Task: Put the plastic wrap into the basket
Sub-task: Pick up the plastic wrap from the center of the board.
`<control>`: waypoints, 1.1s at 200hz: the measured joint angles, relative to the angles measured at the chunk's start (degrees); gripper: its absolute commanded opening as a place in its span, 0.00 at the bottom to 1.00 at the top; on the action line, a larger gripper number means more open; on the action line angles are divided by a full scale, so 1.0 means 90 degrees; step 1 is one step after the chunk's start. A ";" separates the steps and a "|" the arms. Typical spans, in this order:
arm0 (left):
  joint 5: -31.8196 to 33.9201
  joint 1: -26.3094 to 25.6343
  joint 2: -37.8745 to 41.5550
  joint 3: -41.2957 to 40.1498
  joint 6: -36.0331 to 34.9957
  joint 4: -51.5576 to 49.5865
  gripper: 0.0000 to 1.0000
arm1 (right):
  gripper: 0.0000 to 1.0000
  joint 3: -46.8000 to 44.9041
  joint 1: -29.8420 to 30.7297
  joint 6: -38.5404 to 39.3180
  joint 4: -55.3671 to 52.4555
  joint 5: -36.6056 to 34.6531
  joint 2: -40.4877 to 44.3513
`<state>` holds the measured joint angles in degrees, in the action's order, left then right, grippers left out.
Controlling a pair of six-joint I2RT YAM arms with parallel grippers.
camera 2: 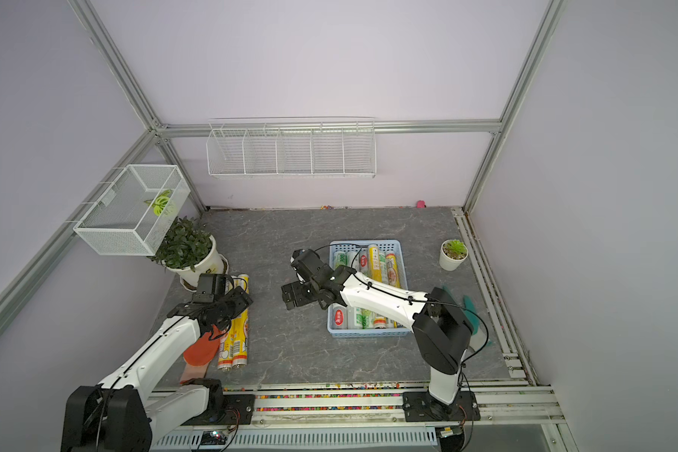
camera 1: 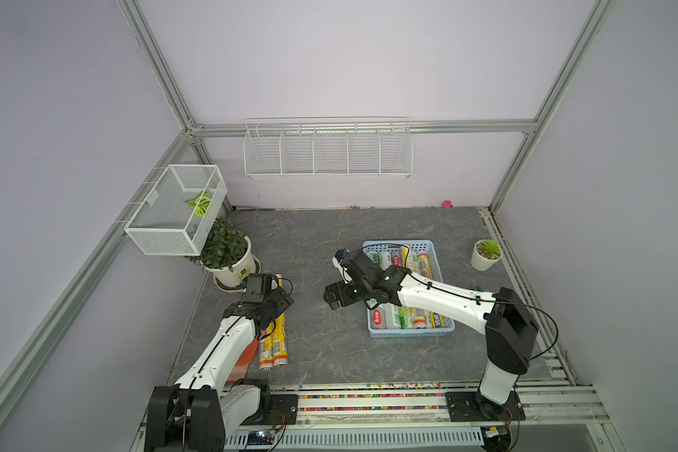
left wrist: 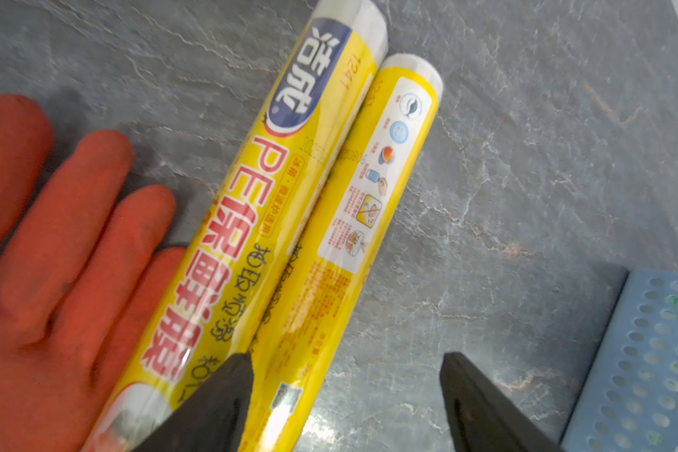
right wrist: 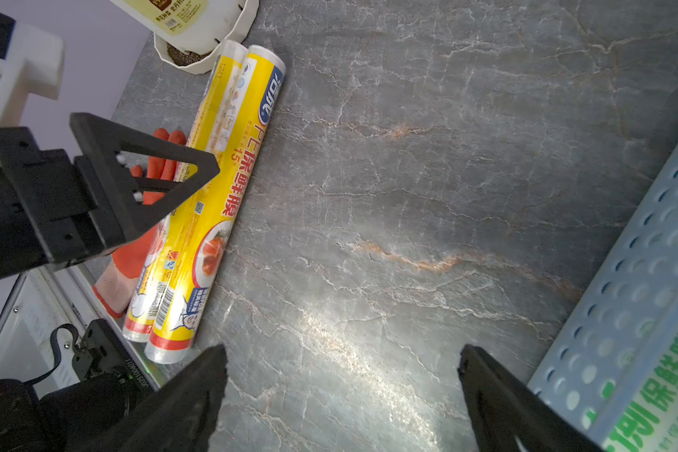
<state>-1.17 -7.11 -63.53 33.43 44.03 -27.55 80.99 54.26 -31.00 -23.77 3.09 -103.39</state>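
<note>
Two yellow plastic wrap rolls (camera 1: 274,344) (camera 2: 235,344) (right wrist: 220,195) lie side by side on the grey table at the left. My left gripper (camera 1: 276,307) (left wrist: 345,356) is open just above them. One of its fingers is over the seam between the rolls and the other over bare table, so the nearer roll (left wrist: 353,242) lies between the jaws. The light blue basket (camera 1: 411,334) (camera 2: 368,333) (left wrist: 642,352) holds several rolls (camera 1: 423,266), yellow and whitish with green print. My right gripper (camera 1: 331,297) (right wrist: 343,348) is open and empty over the table, left of the basket.
An orange glove (camera 1: 243,352) (left wrist: 55,274) lies against the rolls' left side. A potted plant (camera 1: 228,250) stands behind them under a white wire-mesh box (camera 1: 177,207). A small succulent pot (camera 1: 486,254) is at the right, and a wire rack (camera 1: 327,152) hangs on the back wall.
</note>
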 measured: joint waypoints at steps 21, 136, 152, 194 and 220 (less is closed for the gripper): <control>-0.0044 0.0000 -0.0109 0.0005 -0.0022 0.0029 0.79 | 0.98 0.0036 0.0000 0.0000 -0.0005 0.0019 -0.0019; -0.0692 0.0005 -0.1275 0.0376 -0.0338 0.0034 0.73 | 0.98 0.0058 0.0000 0.0002 -0.0029 0.0066 -0.0168; -0.0663 -0.0053 -0.1579 0.0588 -0.0430 -0.0126 0.73 | 0.98 0.0058 0.0000 0.0002 -0.0032 0.0063 -0.0172; -0.0158 -0.0656 -0.2149 0.1200 -0.0525 -0.0636 0.72 | 0.98 0.0058 0.0000 0.0024 -0.0051 -0.0039 -0.0172; 0.0032 -0.0899 -0.2514 0.1479 -0.0600 -0.0855 0.69 | 0.98 0.0058 0.0000 0.0024 -0.0070 -0.0192 -0.0172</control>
<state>-0.89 -15.20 -86.15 46.74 38.63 -35.24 81.52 54.26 -30.79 -24.40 1.37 -104.95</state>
